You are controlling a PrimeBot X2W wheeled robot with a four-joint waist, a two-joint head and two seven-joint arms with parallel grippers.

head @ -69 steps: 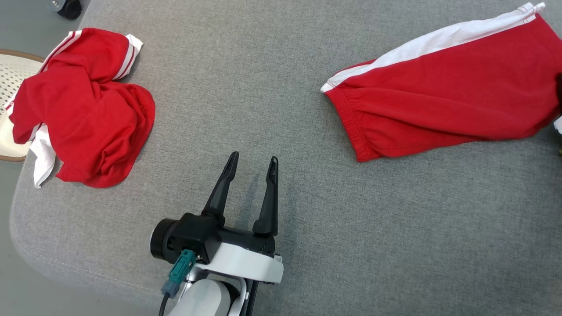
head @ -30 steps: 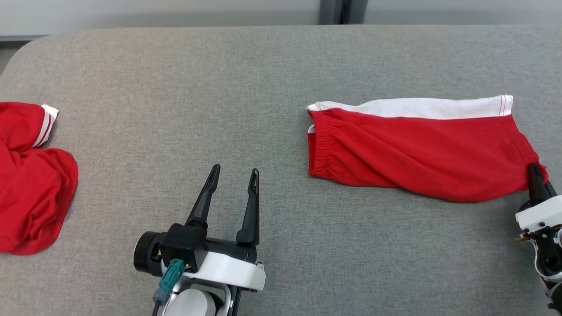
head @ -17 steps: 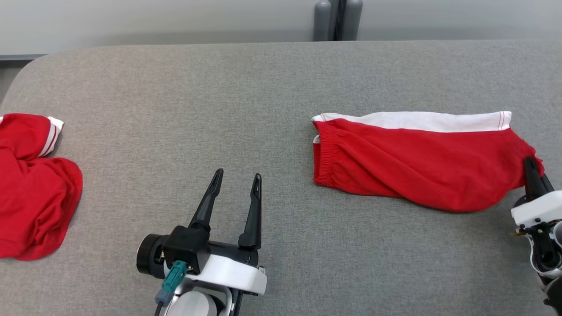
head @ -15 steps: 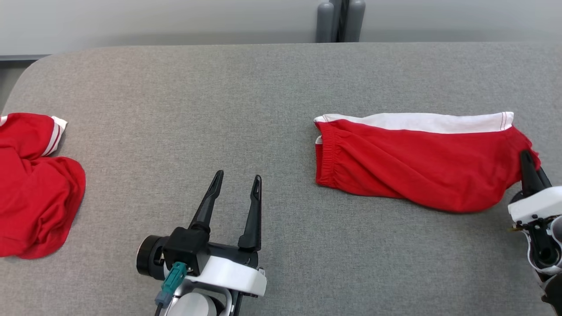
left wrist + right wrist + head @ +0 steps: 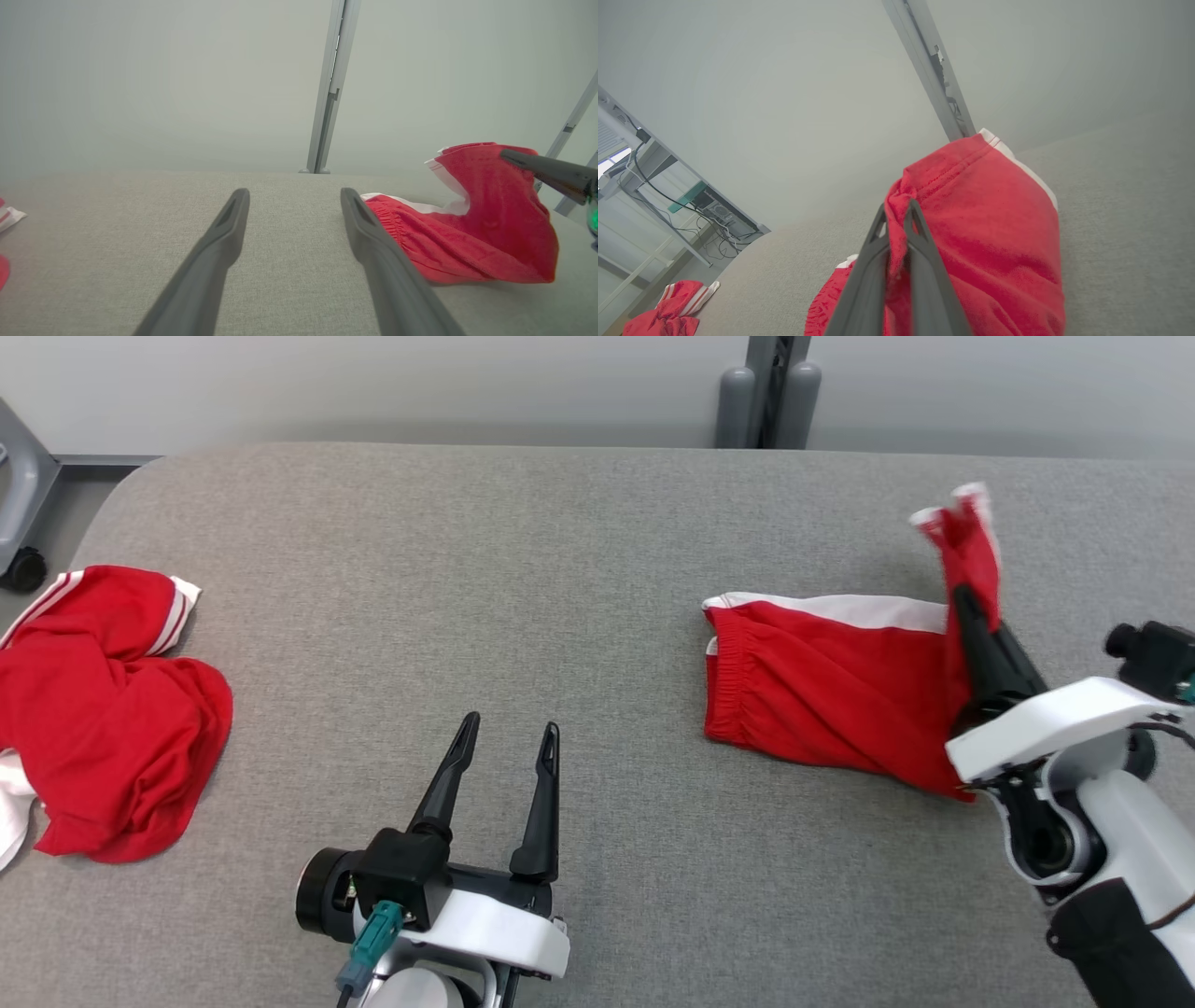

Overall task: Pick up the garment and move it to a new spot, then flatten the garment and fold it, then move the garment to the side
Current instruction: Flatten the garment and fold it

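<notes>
The right claw [image 5: 962,597] is clenched on the raised hem of red white-striped cloth shorts [image 5: 822,700] near the grey fabric desk's [image 5: 467,569] right edge; the left claw [image 5: 511,724] is released, empty.

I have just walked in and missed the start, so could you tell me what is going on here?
The robot's right hand is shut on one end of the red shorts and holds that end raised above the grey table, while the other end lies on the surface. The left hand is open and empty, over bare table nearer the robot. A second red garment lies crumpled at the table's left end.
</notes>
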